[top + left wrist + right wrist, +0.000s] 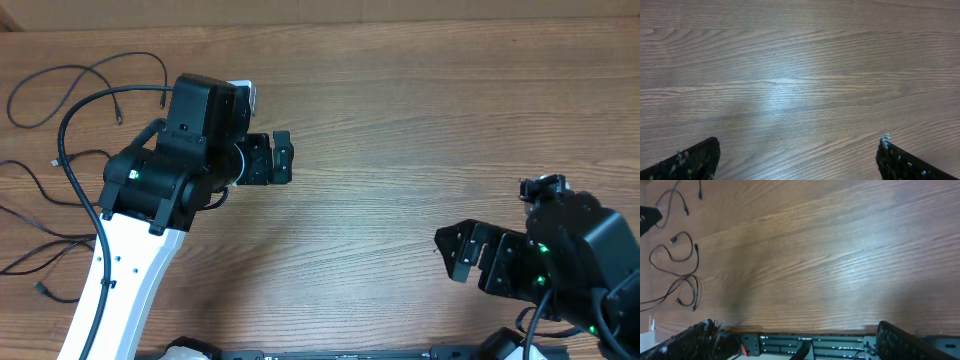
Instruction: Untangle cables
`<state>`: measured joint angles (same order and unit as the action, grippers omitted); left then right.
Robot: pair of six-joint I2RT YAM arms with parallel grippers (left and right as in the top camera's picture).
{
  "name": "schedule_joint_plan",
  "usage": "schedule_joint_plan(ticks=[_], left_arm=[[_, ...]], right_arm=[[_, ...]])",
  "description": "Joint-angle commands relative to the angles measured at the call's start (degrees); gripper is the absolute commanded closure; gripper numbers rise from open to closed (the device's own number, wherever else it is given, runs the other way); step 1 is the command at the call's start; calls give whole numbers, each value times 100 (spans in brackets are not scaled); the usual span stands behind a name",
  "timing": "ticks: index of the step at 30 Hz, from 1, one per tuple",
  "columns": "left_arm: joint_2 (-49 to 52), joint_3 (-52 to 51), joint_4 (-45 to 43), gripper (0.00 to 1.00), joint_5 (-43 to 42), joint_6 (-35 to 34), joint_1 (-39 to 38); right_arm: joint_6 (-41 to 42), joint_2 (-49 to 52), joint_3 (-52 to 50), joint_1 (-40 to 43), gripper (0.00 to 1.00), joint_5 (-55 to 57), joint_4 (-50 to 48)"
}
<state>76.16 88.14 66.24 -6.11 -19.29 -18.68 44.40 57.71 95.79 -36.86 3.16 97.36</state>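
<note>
**Two open claws, cables (30, 82) (692, 244) beside the left arm (150, 180)**

Both claws hang over the brown wooden table (400, 120). The left claw (285, 160) (797, 165), at the tip of the left arm, has its fingers spread wide and holds nothing. The right claw (450, 255) (795, 342) is spread wide too, well apart from the left arm. The cables lie in thin black loops just beside the left arm, on the side away from the right claw.

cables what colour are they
Black; the cables show best in the right wrist view.
</note>
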Motion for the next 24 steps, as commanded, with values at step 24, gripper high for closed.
schedule_joint_plan(ticks=[24], left_arm=[[33,101,-2,0,74,90,-11]], right_arm=[[-1493,-866,-1366,553,0,361,-1587]])
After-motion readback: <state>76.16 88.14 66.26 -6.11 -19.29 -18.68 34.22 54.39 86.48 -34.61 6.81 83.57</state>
